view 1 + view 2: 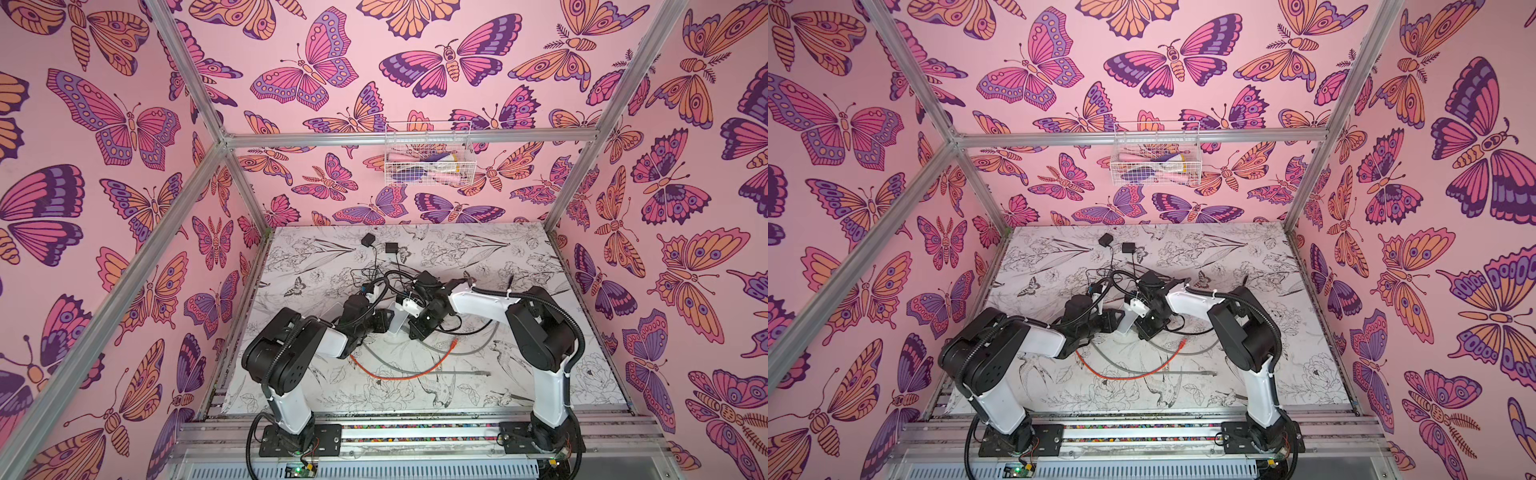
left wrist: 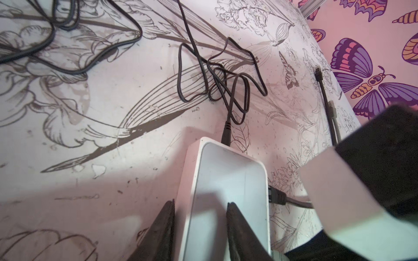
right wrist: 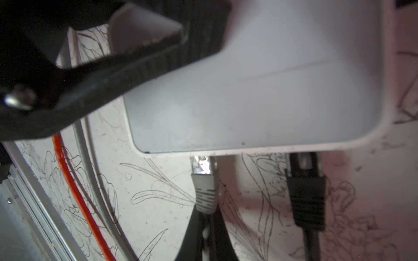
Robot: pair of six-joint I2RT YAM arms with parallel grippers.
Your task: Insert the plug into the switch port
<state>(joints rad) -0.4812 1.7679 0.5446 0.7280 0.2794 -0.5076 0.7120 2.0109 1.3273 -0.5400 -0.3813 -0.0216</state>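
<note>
While the left gripper (image 2: 200, 202) clamps its fingers on the rim of the white switch (image 2: 228, 171), the right gripper (image 3: 207, 217) pinches the grey plug (image 3: 204, 180), whose metal tip meets the switch's right edge beside a seated black plug (image 3: 305, 180), bare tabletop (image 3: 253, 180) between them.

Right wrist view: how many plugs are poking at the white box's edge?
2. A grey plug, pinched by the right tool, meets the white box at its edge; a black plug sits beside it at the same edge. Other sides are hidden here.
</note>
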